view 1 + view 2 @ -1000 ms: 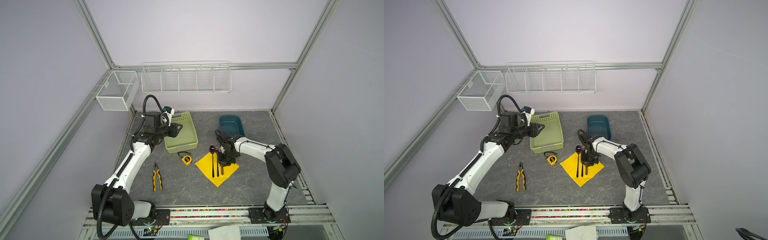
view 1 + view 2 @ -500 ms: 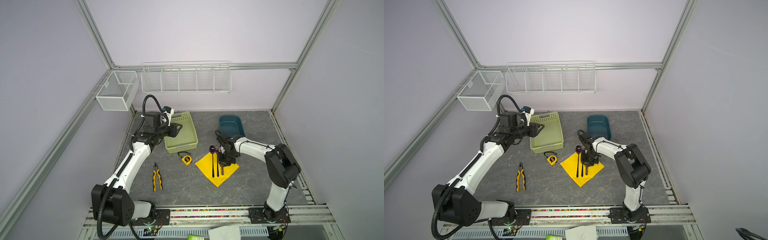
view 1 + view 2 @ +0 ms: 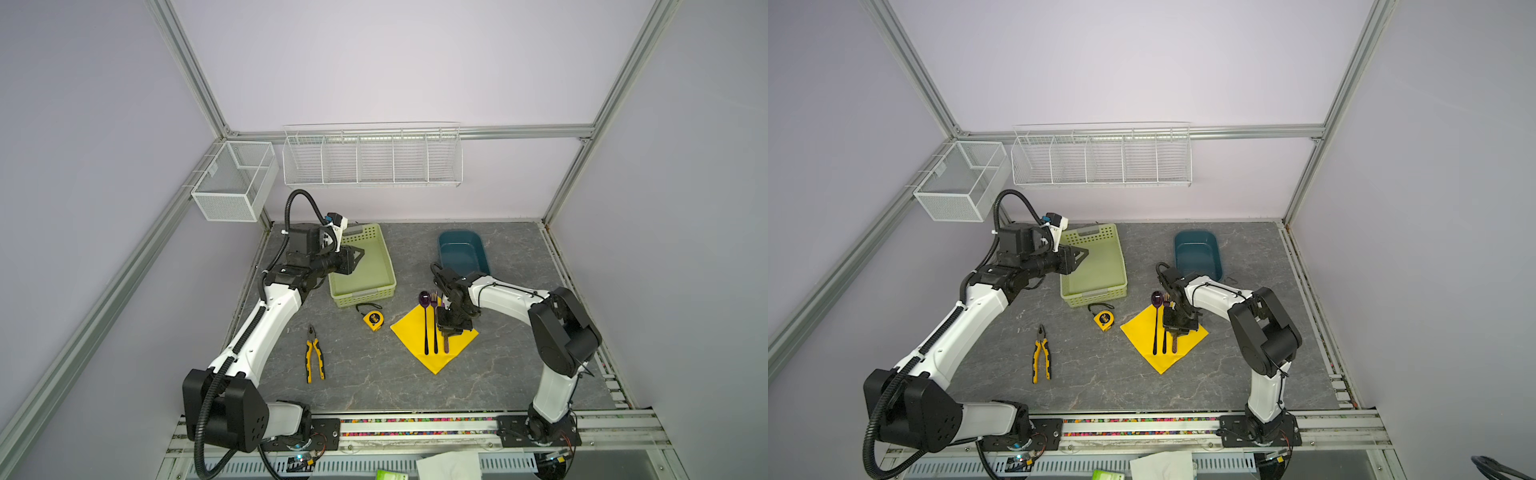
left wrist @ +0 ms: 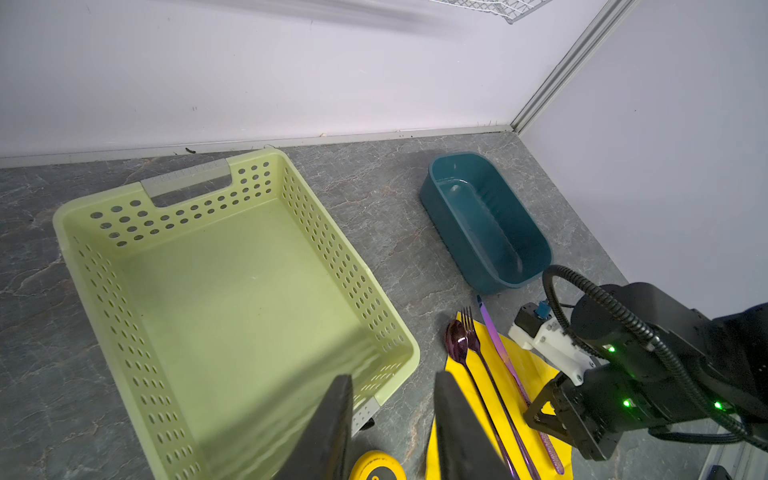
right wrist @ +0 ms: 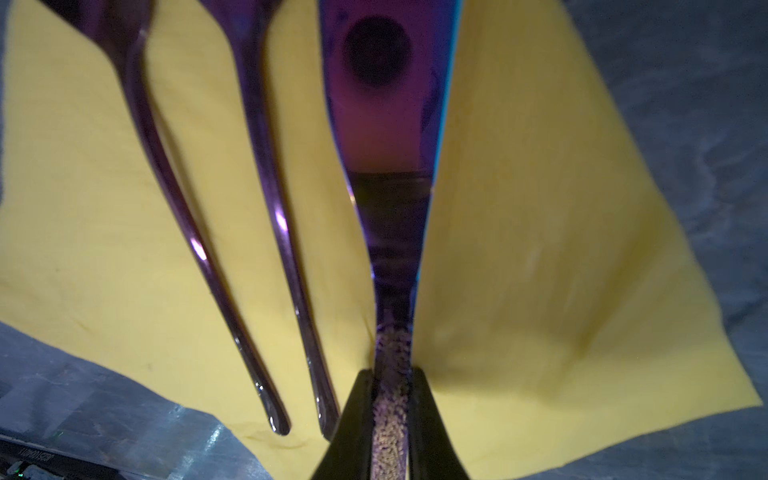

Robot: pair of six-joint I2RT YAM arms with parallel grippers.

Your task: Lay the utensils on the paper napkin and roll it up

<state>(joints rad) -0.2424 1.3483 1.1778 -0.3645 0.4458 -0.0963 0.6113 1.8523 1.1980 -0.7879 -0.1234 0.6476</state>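
Right gripper (image 5: 391,376) grips the knife (image 5: 382,124) by its handle on the yellow napkin (image 5: 519,249) beside fork (image 5: 266,166) and spoon (image 5: 145,145), while left gripper (image 4: 393,377) hangs part-open and empty over the green basket (image 4: 62,216).

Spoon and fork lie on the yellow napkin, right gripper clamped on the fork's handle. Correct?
Not quite. The right gripper is shut on the knife, at its handle, not on the fork; the right wrist view shows it. The spoon and fork do lie on the yellow napkin.
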